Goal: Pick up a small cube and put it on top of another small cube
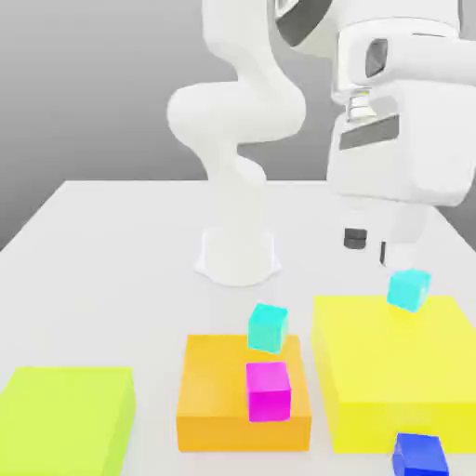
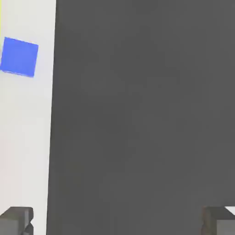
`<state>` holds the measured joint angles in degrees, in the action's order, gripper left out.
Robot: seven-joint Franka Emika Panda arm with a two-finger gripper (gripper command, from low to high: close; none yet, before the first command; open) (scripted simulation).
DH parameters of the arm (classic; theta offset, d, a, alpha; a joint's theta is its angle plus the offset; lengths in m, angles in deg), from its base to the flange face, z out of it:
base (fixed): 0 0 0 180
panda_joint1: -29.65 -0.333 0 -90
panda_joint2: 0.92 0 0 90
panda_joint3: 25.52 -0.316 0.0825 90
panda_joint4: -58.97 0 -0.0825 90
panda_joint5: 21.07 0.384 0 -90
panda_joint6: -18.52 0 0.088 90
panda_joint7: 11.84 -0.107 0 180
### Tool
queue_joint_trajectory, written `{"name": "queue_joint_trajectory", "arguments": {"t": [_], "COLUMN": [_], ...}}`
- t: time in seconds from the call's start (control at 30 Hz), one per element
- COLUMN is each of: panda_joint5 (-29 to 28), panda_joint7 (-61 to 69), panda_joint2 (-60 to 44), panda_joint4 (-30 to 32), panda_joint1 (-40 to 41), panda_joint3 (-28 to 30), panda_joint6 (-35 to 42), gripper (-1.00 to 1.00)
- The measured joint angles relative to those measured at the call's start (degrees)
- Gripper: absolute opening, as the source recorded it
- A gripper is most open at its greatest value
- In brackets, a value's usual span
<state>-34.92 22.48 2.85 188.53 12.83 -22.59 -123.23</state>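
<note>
The small deep-blue cube (image 1: 420,456) lies on the white table at the front of the exterior view's right, just in front of the yellow flat block. The hand view has the same blue cube (image 2: 19,56) on a strip of table beside the table's edge. My gripper (image 1: 370,246) hangs high, out past the table's edge, open with nothing between its fingers. The hand view gives both fingertips (image 2: 16,221) far apart, the gripper (image 2: 117,222) over dark floor beyond the edge. Other small cubes: a cyan one (image 1: 408,289), another cyan one (image 1: 268,327), a magenta one (image 1: 269,390).
Three flat blocks lie on the table (image 1: 112,270): yellow (image 1: 395,372) under one cyan cube, orange (image 1: 218,400) under the magenta cube, lime (image 1: 65,418) at the exterior view's front left. The arm's white base (image 1: 237,256) stands mid-table.
</note>
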Motion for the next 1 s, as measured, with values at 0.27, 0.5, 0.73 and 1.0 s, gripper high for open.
{"name": "queue_joint_trajectory", "arguments": {"t": [0.27, 0.5, 0.73, 1.0], "panda_joint5": [2.5, 4.8, 5.6, 3.5], "panda_joint7": [23.7, 44.5, 63.0, 62.8], "panda_joint2": [-9.7, -17.9, -26.4, -34.1], "panda_joint4": [-0.3, -0.5, -1.0, -2.7], "panda_joint1": [-0.9, 0.8, 3.4, 2.1], "panda_joint3": [-2.2, -6.8, -12.5, -11.0], "panda_joint6": [-3.2, -6.0, -9.2, -14.9], "gripper": [0.0, 0.0, 0.0, -1.0]}}
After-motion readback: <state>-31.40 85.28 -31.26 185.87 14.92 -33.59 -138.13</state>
